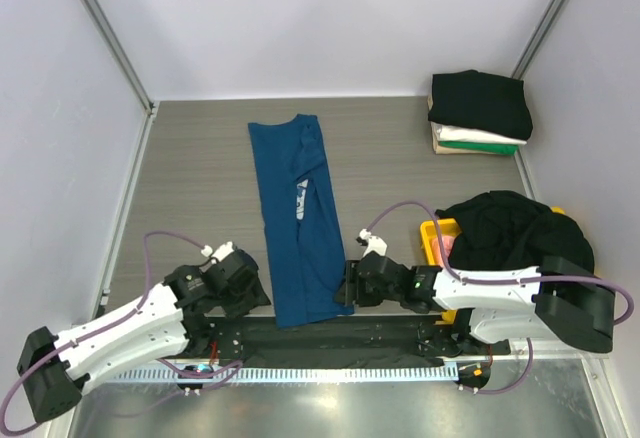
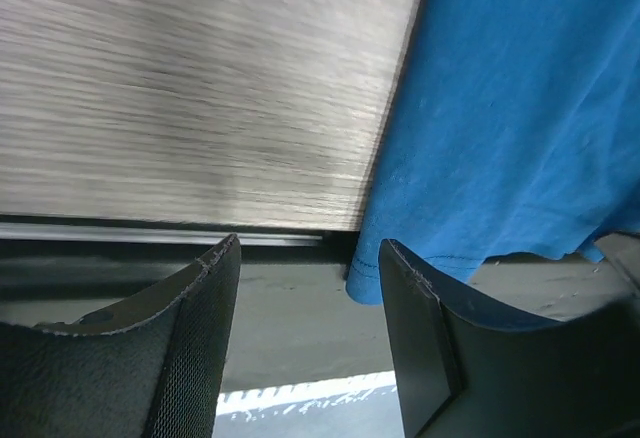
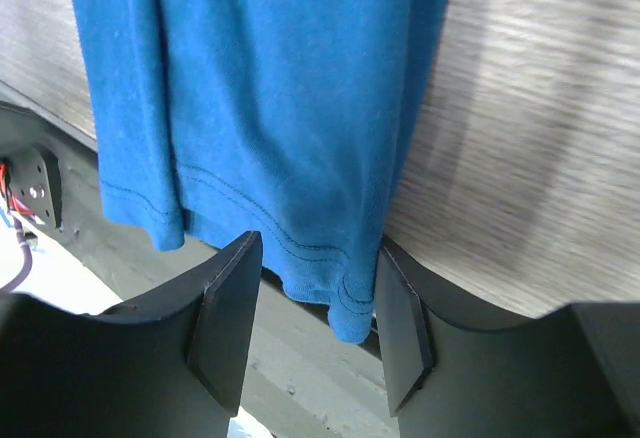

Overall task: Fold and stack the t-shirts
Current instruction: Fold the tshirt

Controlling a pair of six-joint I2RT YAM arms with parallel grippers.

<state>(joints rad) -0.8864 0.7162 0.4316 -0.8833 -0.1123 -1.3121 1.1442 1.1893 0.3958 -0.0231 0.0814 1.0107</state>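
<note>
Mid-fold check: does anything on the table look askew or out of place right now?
Yes. The blue t-shirt, folded into a long strip, lies slightly slanted, and its hem hangs past the near edge of the table. A black t-shirt is heaped loosely over the yellow bin, not yet folded.

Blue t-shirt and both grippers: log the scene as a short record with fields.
shirt: blue t-shirt lies as a long narrow strip on the table, near hem over the edge
left gripper: open, beside the hem's left corner, holding nothing
right gripper: open, hem's right corner between its jaws
stack: folded t-shirts, black on top, far right corner
bin: yellow bin, black garment heaped on it
</note>
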